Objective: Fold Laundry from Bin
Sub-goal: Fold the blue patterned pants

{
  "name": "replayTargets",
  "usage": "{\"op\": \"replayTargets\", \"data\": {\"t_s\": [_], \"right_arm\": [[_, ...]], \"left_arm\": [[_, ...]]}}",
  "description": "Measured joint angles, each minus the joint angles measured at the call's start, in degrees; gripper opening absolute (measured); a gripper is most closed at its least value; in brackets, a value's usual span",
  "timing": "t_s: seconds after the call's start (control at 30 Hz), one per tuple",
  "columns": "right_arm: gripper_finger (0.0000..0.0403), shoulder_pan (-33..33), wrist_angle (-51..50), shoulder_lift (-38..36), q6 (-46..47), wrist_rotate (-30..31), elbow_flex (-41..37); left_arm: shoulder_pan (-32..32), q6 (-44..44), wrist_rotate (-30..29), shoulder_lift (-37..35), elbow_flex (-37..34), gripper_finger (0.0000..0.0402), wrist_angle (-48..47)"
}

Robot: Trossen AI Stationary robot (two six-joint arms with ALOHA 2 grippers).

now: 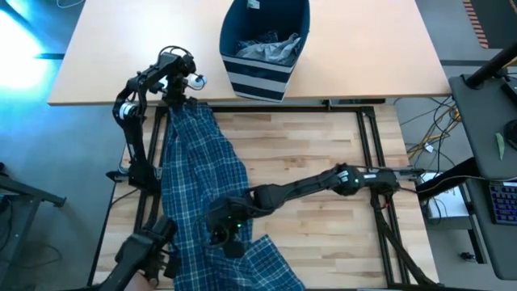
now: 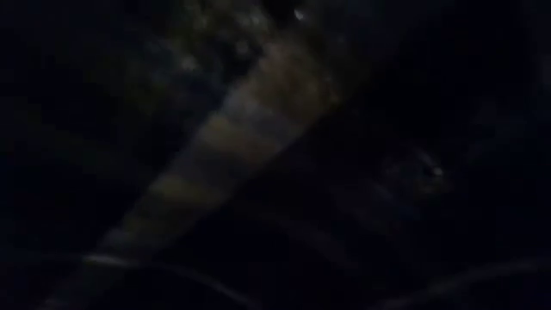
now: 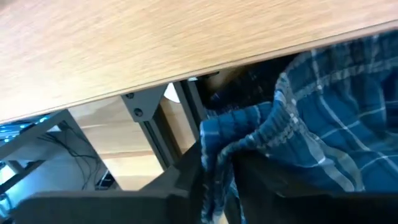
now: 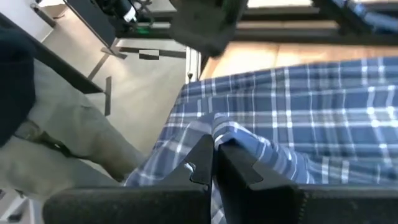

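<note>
The left gripper [image 1: 179,95], in the upper left of the high view, is pinching a bunched end of the plaid trousers [image 1: 194,178]. The right gripper [image 1: 222,236], low in the centre, is clamping a fold of the same cloth with its fingers pressed together. The trousers are stretching lengthwise from upper left to bottom centre across the butcher-block table [image 1: 323,145]. The navy striped bin [image 1: 262,48] is sitting at top centre on a lighter tabletop [image 1: 121,48], grey cloth inside. The low view is dark.
</note>
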Motion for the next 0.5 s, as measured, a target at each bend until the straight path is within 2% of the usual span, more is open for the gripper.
{"op": "replayTargets", "data": {"t_s": [0.3, 0.5], "right_arm": [[0.0008, -0.05, -0.43, 0.10, 0.37, 1.54, -0.11], [0.0008, -0.04, -0.45, 0.12, 0.97, 5.32, -0.11]], "left_arm": [[-1.99, -1.76, 2.48, -0.35, 6.20, 0.0138, -8.36], [-7.32, -3.38, 3.30, -7.71, 6.85, 0.0189, -9.86]]}}
